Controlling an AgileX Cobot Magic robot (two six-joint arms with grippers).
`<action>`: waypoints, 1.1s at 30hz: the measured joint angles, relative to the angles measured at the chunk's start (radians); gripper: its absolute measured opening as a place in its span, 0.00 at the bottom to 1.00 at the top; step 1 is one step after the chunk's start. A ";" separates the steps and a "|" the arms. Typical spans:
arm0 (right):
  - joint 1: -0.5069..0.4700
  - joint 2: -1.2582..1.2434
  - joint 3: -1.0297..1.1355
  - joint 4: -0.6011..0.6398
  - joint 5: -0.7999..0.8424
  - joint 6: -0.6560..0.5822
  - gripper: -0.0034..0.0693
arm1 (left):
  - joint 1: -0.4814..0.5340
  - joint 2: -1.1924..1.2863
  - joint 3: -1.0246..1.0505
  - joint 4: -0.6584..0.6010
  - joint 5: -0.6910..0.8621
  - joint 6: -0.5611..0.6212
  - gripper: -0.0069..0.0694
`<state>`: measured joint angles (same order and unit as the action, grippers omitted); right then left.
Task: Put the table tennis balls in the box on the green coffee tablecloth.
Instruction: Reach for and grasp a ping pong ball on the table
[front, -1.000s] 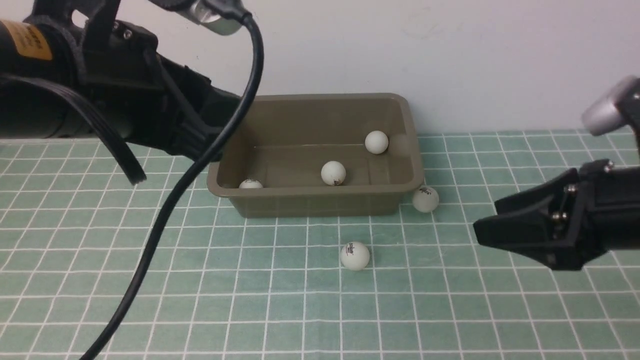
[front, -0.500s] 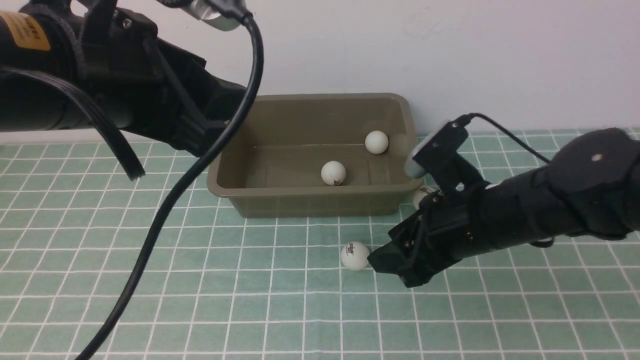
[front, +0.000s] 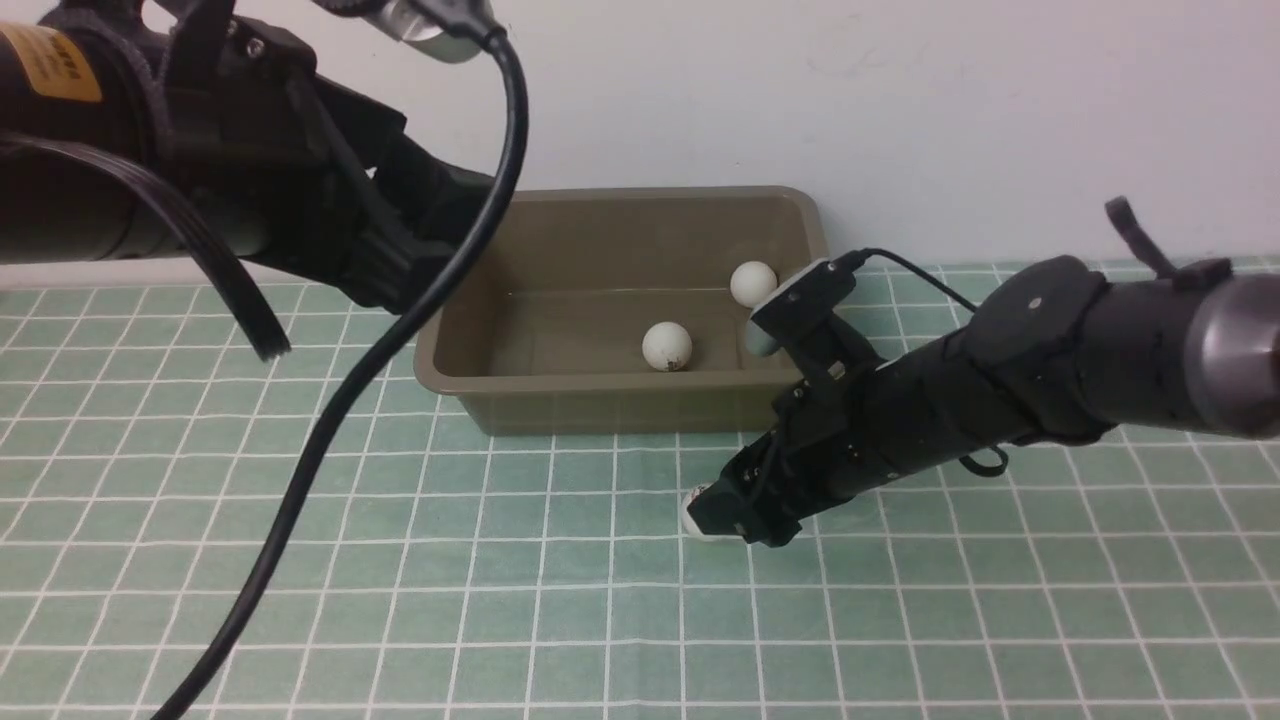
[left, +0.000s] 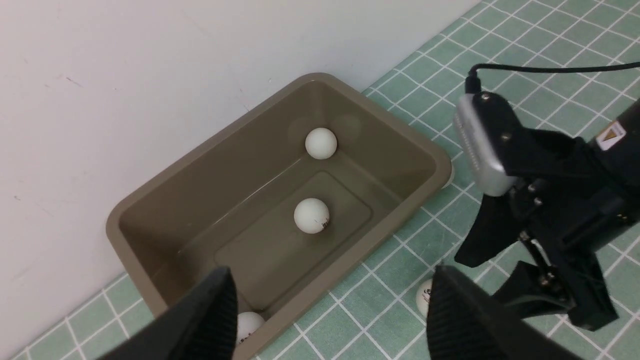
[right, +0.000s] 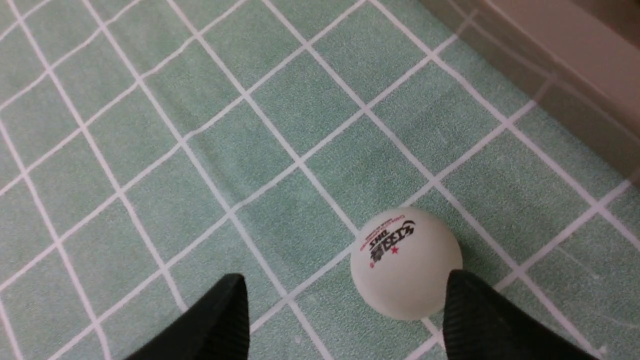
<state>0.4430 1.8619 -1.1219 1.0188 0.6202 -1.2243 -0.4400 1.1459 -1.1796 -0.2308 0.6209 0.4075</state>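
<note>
between right pincer tips | ball on cloth, off-centre | pincer wide

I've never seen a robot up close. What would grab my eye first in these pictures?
Probably the black right arm stretched low across the green checked cloth, its jaws open on either side of a white ball. Behind it, by the wall, an olive-brown box holds three more balls, and the left arm hangs above its left end, jaws open too.
</note>
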 joint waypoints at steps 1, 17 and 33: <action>0.000 0.008 -0.006 0.000 0.000 0.000 0.70 | 0.000 0.000 0.000 0.000 0.000 0.000 0.69; 0.000 0.108 -0.014 0.120 -0.036 -0.092 0.70 | 0.000 0.000 0.000 0.000 0.000 0.000 0.69; 0.000 0.126 -0.014 0.165 -0.083 -0.106 0.54 | 0.000 0.000 0.000 0.000 0.000 0.000 0.69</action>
<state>0.4430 1.9878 -1.1358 1.1836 0.5376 -1.3302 -0.4400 1.1459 -1.1796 -0.2308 0.6209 0.4075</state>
